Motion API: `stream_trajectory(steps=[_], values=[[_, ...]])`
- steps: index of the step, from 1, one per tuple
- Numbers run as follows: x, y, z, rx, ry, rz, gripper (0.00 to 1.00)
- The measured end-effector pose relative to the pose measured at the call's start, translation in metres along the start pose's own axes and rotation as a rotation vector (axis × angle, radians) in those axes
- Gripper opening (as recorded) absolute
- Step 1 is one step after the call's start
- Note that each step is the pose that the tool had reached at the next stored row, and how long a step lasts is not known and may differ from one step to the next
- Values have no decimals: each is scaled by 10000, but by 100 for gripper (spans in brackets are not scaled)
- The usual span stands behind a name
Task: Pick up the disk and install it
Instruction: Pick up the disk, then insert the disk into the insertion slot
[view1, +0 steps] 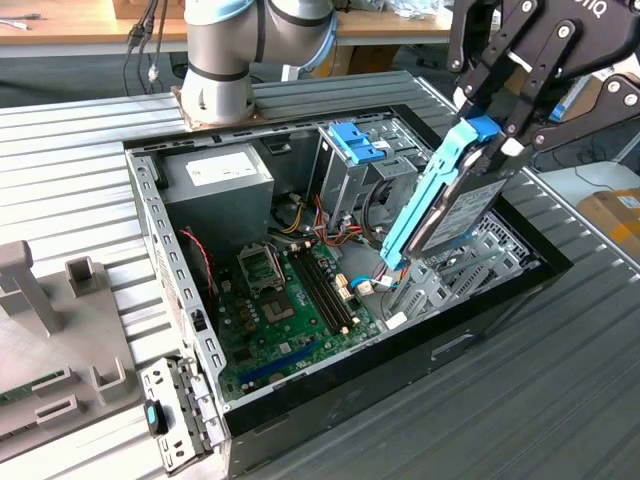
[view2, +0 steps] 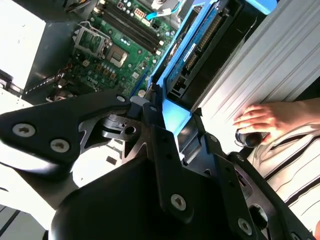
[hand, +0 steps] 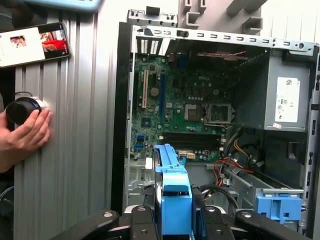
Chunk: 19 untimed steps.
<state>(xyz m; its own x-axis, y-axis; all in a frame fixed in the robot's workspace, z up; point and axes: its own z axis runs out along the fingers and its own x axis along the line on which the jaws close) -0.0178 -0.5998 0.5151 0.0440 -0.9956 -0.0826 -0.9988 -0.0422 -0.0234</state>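
Black claw (view1: 492, 135) clamped on the upper end of the slim dark grey disk (view1: 440, 205) in its bright blue plastic carrier.

The disk hangs tilted over the open black computer case (view1: 400, 360), its lower end down among the metal brackets beside the green motherboard (view1: 290, 310); I cannot tell whether it touches them. The case lies on the ribbed grey metal tabletop (view1: 80, 160). In the first wrist view, 1 person's hand (hand: 25, 137) rests against a round black knob (hand: 20, 110) on the tabletop near the case.
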Motion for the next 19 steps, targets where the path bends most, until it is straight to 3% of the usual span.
stream_trajectory(steps=[2, 5, 9, 15, 16, 19], values=[[9, -208, 6, -1, 1, 0, 37], [74, -429, 21, -1, 1, -1, 37], [80, -496, 33, -2, 2, -2, 37], [87, -679, 160, -4, 11, -21, 37], [78, -701, 213, -16, 6, -161, 37], [74, -759, 244, -32, 1, -364, 37]])
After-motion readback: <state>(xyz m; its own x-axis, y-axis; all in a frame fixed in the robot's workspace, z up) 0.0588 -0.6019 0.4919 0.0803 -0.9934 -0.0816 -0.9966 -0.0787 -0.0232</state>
